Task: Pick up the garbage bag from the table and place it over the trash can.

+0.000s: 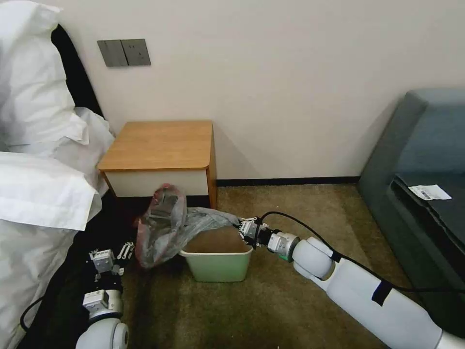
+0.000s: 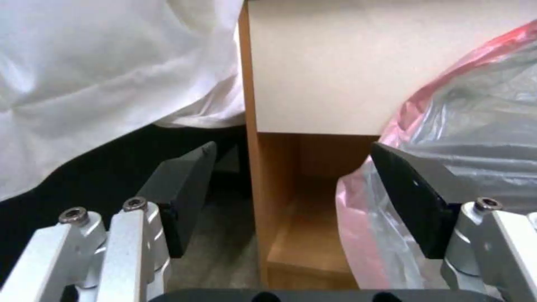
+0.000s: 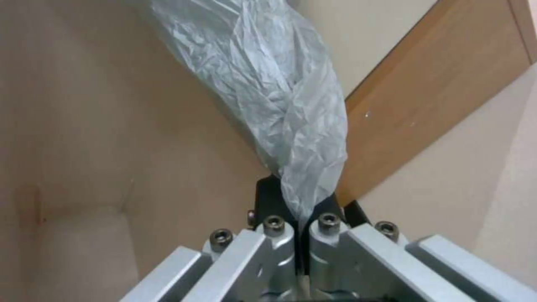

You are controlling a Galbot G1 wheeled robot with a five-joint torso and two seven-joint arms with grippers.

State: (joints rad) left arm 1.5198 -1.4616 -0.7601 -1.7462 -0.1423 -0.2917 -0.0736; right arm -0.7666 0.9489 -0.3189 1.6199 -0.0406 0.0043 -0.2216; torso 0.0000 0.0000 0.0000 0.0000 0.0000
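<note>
The garbage bag (image 1: 162, 225), crinkly grey with a pinkish rim, hangs bunched over the left and back edge of the pale green trash can (image 1: 218, 265) on the carpet. My right gripper (image 1: 240, 227) is at the can's back right corner, shut on a twisted end of the bag (image 3: 268, 84) above the can's cream inside (image 3: 112, 126). Low to the left of the bag, my left gripper (image 1: 112, 252) is open and holds nothing. Its black pads (image 2: 184, 188) stand wide apart, with the bag (image 2: 475, 126) beside the far pad. The table (image 1: 160, 145) stands behind, its top bare.
White pillows and bedding (image 1: 38, 160) crowd the left side, close to my left arm. A dark grey sofa (image 1: 421, 160) stands at the right. Open carpet (image 1: 271, 300) lies in front of the can. A wall with a switch plate (image 1: 123, 52) is behind the table.
</note>
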